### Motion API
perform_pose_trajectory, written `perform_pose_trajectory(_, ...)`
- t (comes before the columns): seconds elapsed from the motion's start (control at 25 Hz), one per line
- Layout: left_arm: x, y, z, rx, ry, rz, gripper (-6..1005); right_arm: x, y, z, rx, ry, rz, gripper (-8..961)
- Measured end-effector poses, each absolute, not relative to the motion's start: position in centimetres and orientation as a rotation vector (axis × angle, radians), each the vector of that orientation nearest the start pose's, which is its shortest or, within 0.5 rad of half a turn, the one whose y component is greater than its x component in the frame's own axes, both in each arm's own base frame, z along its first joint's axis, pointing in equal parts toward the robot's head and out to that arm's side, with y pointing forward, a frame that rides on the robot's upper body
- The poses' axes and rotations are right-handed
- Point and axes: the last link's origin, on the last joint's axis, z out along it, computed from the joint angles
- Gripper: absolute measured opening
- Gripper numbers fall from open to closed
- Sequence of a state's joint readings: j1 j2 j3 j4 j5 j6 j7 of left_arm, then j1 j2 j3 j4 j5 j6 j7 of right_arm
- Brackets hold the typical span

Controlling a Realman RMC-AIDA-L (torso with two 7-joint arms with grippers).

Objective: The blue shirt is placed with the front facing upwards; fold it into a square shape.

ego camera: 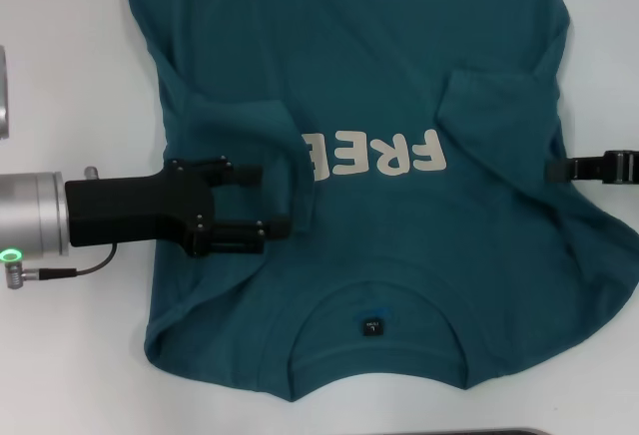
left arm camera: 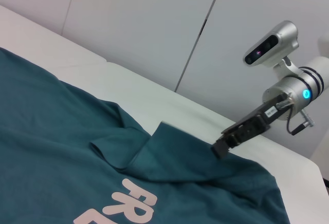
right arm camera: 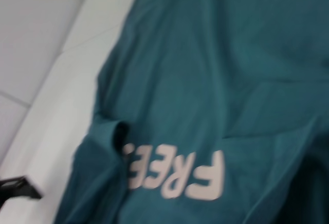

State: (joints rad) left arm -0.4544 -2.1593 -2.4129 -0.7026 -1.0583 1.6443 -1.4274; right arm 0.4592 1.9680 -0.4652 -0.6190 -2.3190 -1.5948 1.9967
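Observation:
The blue shirt [ego camera: 379, 56] lies front up on the white table [ego camera: 70, 355], collar and black neck label [ego camera: 370, 326] nearest me. Cream letters "FREE" [ego camera: 384, 154] show across the chest. Both sleeves are folded inward, and the left sleeve [ego camera: 240, 131] covers the end of the lettering. My left gripper [ego camera: 268, 199] is open over the shirt's left side, its fingertips at the folded sleeve's edge with nothing clamped. My right gripper [ego camera: 554, 169] sits at the shirt's right edge beside the folded right sleeve [ego camera: 489, 106]; the left wrist view shows its tip [left arm camera: 220, 148] touching the cloth [left arm camera: 51, 147].
My left arm's silver wrist camera shows at the table's far left edge. A dark strip [ego camera: 499, 432] runs along the near edge. White wall panels [left arm camera: 154, 23] rise behind the table's right side.

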Motion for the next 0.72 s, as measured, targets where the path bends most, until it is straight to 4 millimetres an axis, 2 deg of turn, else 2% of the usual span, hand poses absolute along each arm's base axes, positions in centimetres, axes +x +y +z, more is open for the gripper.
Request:
perform_pose_trajectory(0.32,-26.2,28.8,-3.5,-2.862,-0.756,-0.712,874,33.7,28.8,4.3,-2.442,1.645,0.529,3)
perform_pose_trajectory(0.72,-26.2,28.6,-3.5,-2.865,-0.762,-0.718,874,33.0,28.9,3.3,-2.534,1.63,0.442,26)
